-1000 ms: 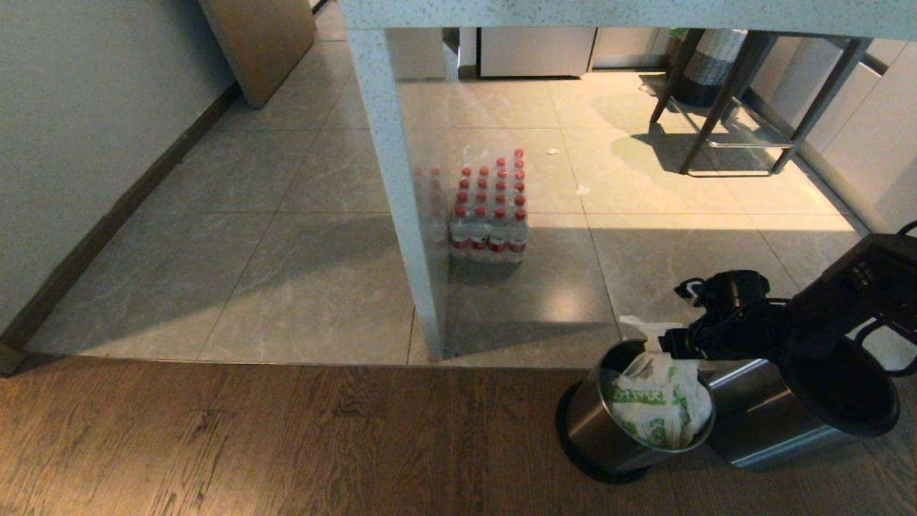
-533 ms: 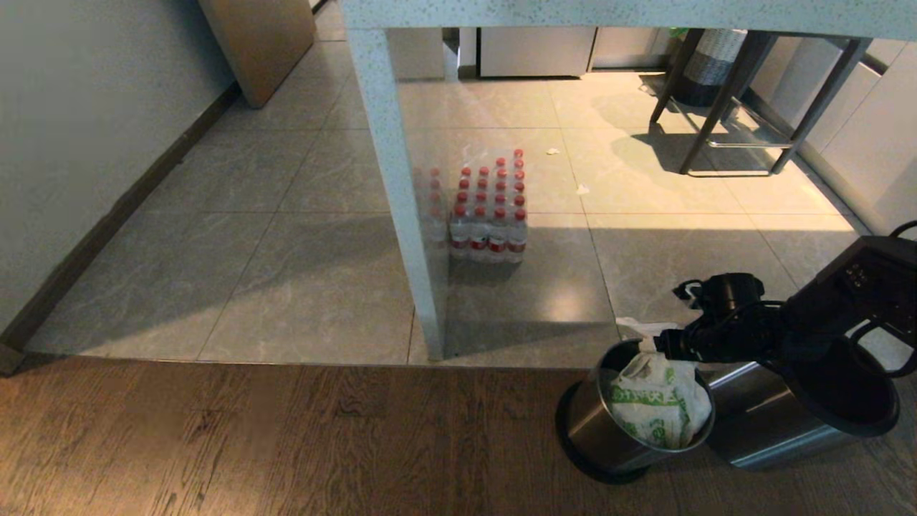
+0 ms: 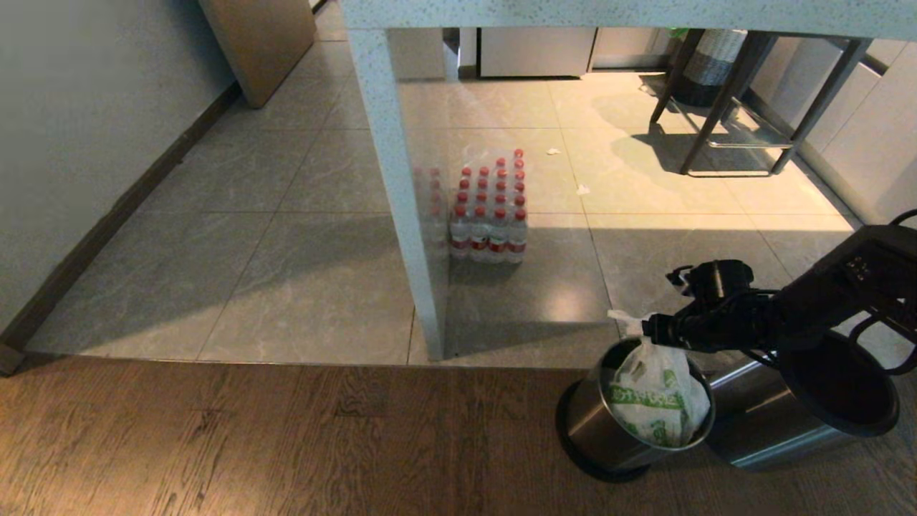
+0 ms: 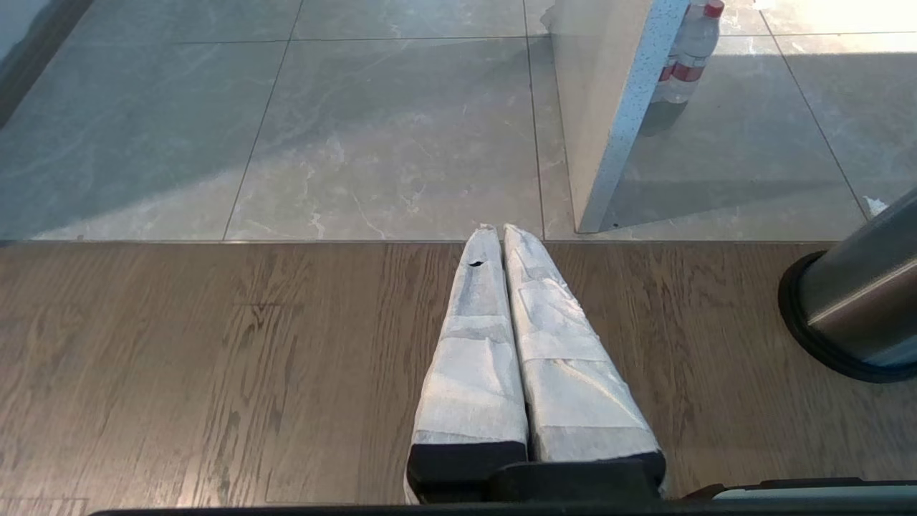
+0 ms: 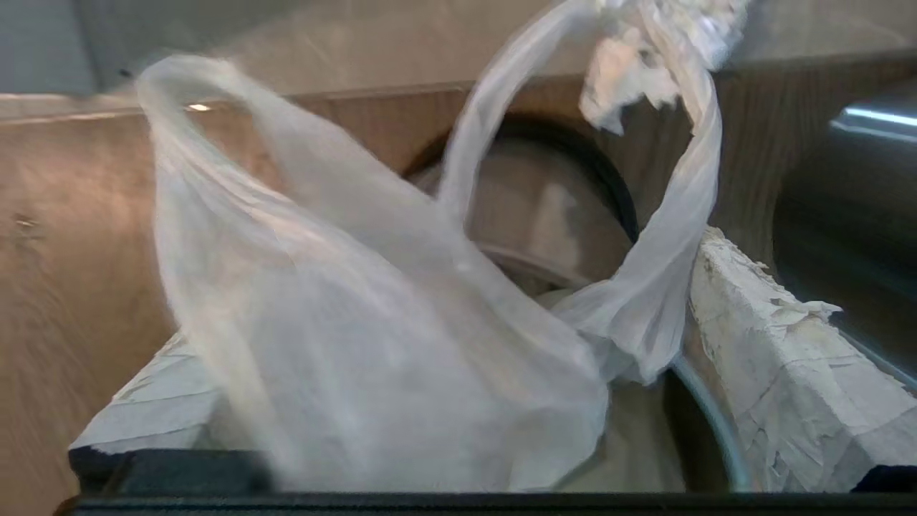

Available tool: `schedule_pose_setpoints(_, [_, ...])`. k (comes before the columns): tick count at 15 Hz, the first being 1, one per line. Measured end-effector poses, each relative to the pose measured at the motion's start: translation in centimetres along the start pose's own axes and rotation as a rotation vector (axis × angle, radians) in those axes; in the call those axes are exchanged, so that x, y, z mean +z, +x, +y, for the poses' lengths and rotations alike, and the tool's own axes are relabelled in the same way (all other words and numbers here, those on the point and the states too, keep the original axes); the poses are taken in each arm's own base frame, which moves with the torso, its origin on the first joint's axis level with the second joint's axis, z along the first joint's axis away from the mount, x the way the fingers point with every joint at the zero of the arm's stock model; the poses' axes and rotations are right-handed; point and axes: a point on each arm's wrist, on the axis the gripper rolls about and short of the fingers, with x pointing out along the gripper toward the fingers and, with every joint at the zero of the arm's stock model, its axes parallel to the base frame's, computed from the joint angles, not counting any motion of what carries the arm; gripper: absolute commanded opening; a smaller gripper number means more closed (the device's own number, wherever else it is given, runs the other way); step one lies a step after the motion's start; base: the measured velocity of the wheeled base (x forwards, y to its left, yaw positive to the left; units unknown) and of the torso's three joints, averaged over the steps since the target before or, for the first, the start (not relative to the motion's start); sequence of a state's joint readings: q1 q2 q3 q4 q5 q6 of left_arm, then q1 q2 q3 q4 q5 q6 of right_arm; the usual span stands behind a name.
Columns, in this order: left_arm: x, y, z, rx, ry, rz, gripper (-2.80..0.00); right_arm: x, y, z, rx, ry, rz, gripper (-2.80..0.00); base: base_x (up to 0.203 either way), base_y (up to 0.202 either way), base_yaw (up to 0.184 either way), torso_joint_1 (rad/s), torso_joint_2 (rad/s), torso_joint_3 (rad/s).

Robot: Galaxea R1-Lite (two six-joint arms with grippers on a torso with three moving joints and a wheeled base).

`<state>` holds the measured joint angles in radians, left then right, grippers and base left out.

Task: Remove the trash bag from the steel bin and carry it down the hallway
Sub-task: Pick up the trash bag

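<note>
Trash bag (image 3: 653, 403) is seen stuffed in the steel bin (image 3: 599, 434), which sits upright on the wood-plank floor (image 3: 286, 444) near its boundary with the tiles. Right gripper (image 3: 648, 330) is spread wide at the bin's rim, bag handles (image 5: 666, 236) draped between its fingers (image 5: 781, 373), nothing pinched. Left gripper (image 4: 498, 236) is pressed shut over the planks, empty. A second steel bin (image 3: 774, 423) is standing just beside.

Sunlit grey tiles (image 3: 301, 287) meet dark wood planks (image 3: 286, 444).
</note>
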<state>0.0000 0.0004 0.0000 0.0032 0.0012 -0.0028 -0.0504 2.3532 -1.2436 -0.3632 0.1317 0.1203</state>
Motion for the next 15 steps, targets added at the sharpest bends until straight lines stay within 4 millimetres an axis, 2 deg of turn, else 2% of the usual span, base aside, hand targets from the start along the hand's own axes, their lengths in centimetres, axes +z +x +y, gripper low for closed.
schedule_pose_setpoints(4, [0.0,0.0,0.0,0.0,0.0,-0.001,-2.8,0.8,-1.8,1.0,0.013,-0.002,-0.023,0.0,0.0,0.0,0.0,0.0,0.0,0.0])
schedule_pose_setpoints(8, [0.0,0.0,0.0,0.0,0.0,0.0,-2.8,-0.6,-3.0,1.8,0.013,-0.021,0.016,0.0,0.0,0.0,0.0,0.0,0.0,0.0])
schedule_pose_setpoints(12, [0.0,0.0,0.0,0.0,0.0,0.0,-2.8,-1.4,-3.2,3.4,0.024,-0.054,0.018,0.0,0.0,0.0,0.0,0.0,0.0,0.0])
schedule_pose_setpoints(15, [0.0,0.0,0.0,0.001,0.0,0.0,-2.8,-1.5,-3.8,2.9,-0.029,-0.067,0.017,0.0,0.0,0.0,0.0,0.0,0.0,0.0])
